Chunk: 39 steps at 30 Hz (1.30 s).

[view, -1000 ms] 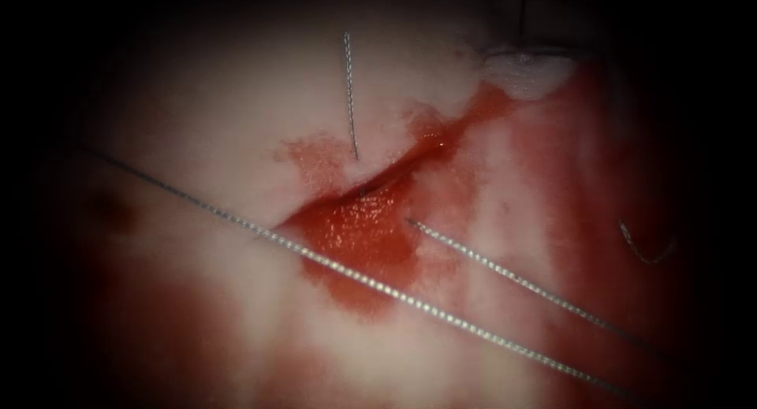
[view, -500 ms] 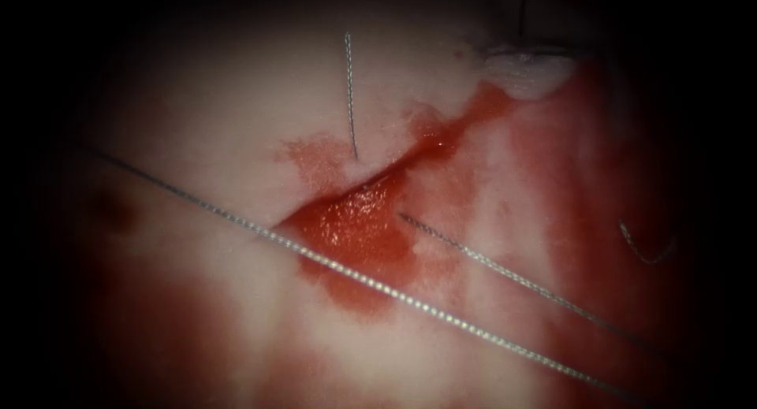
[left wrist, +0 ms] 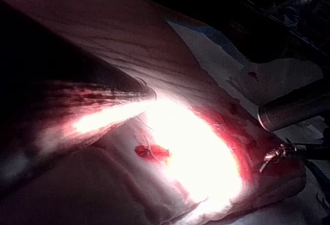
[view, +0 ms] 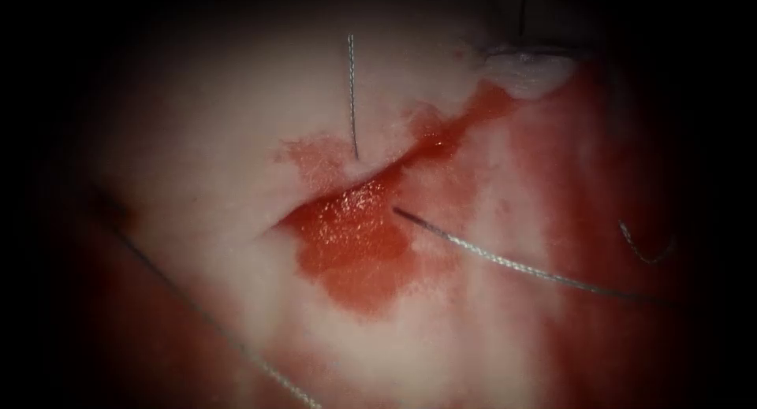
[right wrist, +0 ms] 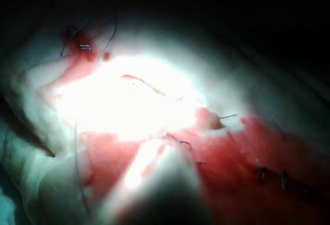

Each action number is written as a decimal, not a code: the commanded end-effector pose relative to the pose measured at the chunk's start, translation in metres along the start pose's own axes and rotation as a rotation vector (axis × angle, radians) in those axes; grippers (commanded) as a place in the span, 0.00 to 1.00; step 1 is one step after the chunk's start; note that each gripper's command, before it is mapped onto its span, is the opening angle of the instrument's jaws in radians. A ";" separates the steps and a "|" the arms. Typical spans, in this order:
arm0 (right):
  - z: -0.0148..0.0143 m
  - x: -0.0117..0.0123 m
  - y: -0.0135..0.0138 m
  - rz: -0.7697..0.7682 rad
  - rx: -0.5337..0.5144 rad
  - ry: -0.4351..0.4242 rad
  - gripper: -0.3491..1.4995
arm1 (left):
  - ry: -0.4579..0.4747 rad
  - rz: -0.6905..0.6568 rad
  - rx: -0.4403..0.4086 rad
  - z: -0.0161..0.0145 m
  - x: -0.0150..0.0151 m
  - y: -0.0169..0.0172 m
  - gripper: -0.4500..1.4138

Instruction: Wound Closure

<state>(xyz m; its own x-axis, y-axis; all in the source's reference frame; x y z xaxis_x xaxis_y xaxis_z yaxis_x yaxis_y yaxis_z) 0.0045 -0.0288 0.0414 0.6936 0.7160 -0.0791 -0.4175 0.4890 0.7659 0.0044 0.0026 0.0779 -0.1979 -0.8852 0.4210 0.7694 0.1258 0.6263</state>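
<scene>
The tissue [view: 236,102] has an open cut [view: 371,180] with a pool of red fluid [view: 355,236] below it. One thread strand [view: 352,94] rises from the cut's left lip. A second strand [view: 505,261] leaves the right lip and runs off to the right. A third strand [view: 213,322] slants across the lower left. My left tool is shut; what it holds I cannot tell. The right tool [left wrist: 270,155] hangs over the tissue's edge in the left wrist view, and I cannot make out anything in it. I cannot make out the needle.
A cut thread end [view: 643,251] curls on the tissue at the far right. A white lump [view: 528,70] sits at the cut's upper end. Several finished stitches [right wrist: 263,173] cross the closed stretch of the cut. A grey tube [left wrist: 294,111] reaches in above the right tool.
The long taut strand that crossed over the red pool has dropped away to the lower left. The strand from the right lip has swung flatter. The upright strand has hardly moved.
</scene>
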 end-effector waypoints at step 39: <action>0.0138 0.0265 -0.0002 0.030 0.097 0.483 0.15 | 0.149 0.016 0.555 0.0100 0.0080 -0.0162 0.00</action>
<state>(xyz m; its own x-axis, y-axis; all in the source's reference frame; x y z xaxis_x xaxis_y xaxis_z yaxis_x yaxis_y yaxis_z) 0.0300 -0.0177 0.0485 0.3206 0.8905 -0.3230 -0.3587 0.4297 0.8287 -0.0154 -0.0032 0.0781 -0.0620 -0.9320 0.3572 0.3250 0.3195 0.8901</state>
